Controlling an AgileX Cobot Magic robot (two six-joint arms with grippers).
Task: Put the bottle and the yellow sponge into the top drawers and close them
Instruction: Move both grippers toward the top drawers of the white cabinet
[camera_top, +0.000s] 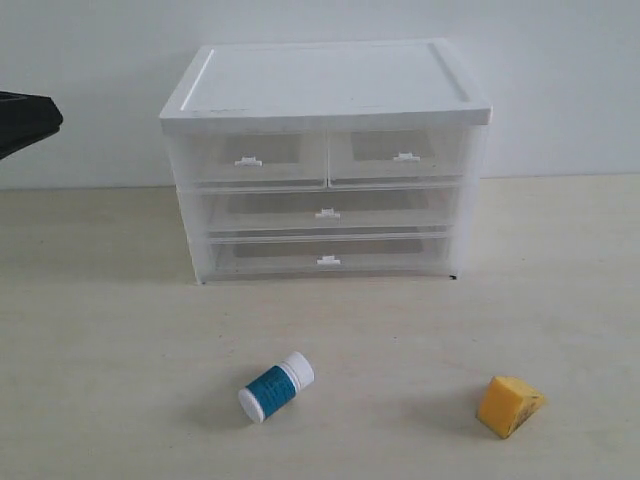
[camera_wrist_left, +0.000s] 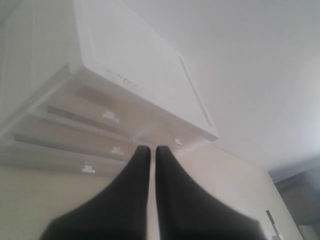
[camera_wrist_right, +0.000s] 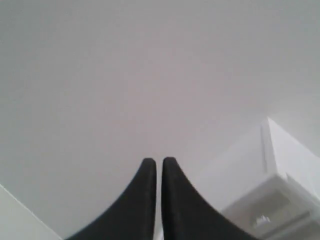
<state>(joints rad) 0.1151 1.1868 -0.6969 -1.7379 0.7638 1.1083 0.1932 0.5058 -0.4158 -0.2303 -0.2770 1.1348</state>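
The white bottle with a teal label lies on its side on the table, front left of centre. The yellow sponge sits at the front right. Behind them stands the drawer unit; its top left drawer and top right drawer are both closed. My left gripper is shut and empty, held off to the left of the unit and facing its drawer fronts. My right gripper is shut and empty, facing the wall, with a corner of the unit beside it.
Two full-width drawers sit closed below the top pair. A dark part of the left arm shows at the exterior view's left edge. A white wall stands behind the unit.
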